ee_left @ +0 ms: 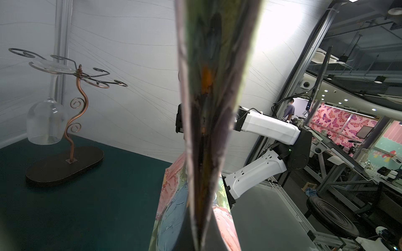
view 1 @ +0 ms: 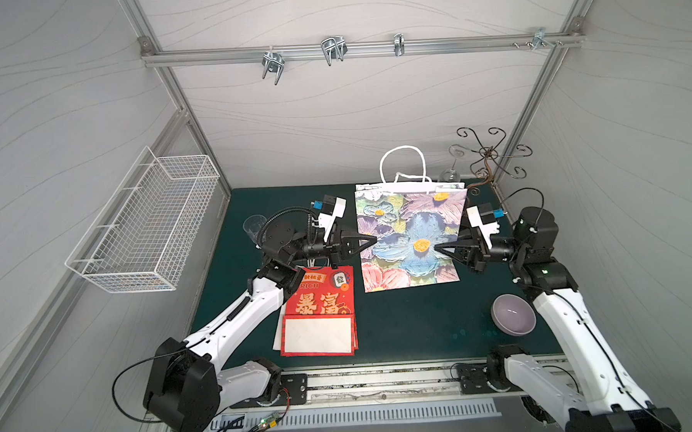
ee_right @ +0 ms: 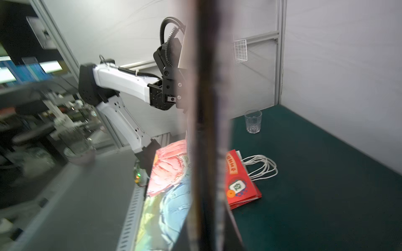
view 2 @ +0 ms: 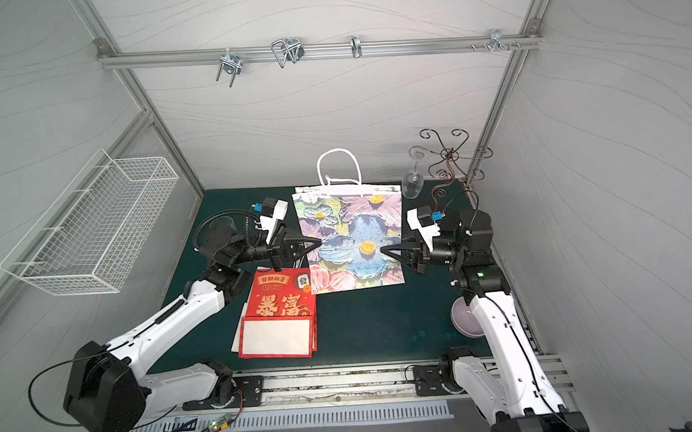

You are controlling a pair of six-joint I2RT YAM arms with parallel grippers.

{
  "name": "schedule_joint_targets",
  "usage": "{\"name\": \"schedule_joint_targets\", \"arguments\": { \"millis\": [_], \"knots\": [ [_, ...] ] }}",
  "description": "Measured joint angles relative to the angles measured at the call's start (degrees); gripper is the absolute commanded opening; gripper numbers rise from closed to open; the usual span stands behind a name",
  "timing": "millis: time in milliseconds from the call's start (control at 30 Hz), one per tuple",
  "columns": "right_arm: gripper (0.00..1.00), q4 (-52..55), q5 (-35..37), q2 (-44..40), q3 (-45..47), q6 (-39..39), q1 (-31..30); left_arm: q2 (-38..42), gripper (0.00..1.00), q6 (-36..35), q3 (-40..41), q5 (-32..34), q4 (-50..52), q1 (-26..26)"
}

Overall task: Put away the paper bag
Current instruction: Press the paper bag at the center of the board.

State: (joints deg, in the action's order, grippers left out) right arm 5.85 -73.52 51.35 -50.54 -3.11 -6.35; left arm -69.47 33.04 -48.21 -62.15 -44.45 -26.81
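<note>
The left gripper (view 1: 371, 240) and the right gripper (view 1: 438, 248) are each clamping 1 side fold of the flowered paper bag (view 1: 411, 238), which is held up in the air above the table (view 1: 413, 326). I think both should be pressing inward evenly, so that it is flattening without tearing. Also showing are 1 red bag stack (view 1: 320, 306), 1 tumbler (view 1: 253, 225), 1 bowl (view 1: 513, 314) and 1 wine glass (view 1: 451, 172).

Bright, even top views — paper bag (ee_left: 208, 108) blurred in wrist views, perhaps too close.
</note>
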Motion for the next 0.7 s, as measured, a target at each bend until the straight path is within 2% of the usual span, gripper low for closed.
{"name": "schedule_joint_targets", "arguments": {
  "millis": [167,200,233,267,333,500,600,700],
  "knots": [
    [0.0,0.26,-0.79,-0.04,-0.13,0.02,0.0,0.13,0.0,-0.02,0.0,0.24,0.81,0.15],
    [0.13,0.44,-0.83,-0.04,-0.2,-0.09,0.0,0.31,0.0,-0.04,0.0,0.33,1.07,0.15],
    [0.38,0.68,-0.81,-0.07,-0.28,-0.24,-0.02,0.52,0.0,-0.07,0.0,0.42,1.38,0.2],
    [0.5,1.11,-0.63,-0.07,-0.46,-0.31,0.0,0.7,0.0,-0.11,0.0,0.44,1.7,0.24],
    [0.59,1.68,0.07,-0.2,-0.68,-0.68,0.0,1.05,0.0,-0.22,0.0,0.48,2.23,0.31],
    [0.56,5.44,2.01,-0.39,-0.92,-4.52,0.0,1.25,0.0,0.35,0.0,0.42,2.32,0.52],
    [0.4,5.64,2.36,-0.42,0.07,-5.68,0.0,1.25,0.0,1.22,0.0,0.33,1.81,0.52],
    [0.16,5.33,1.92,-0.26,1.27,-4.46,0.0,1.25,0.0,1.31,0.0,0.15,1.73,0.52]
  ]
}}
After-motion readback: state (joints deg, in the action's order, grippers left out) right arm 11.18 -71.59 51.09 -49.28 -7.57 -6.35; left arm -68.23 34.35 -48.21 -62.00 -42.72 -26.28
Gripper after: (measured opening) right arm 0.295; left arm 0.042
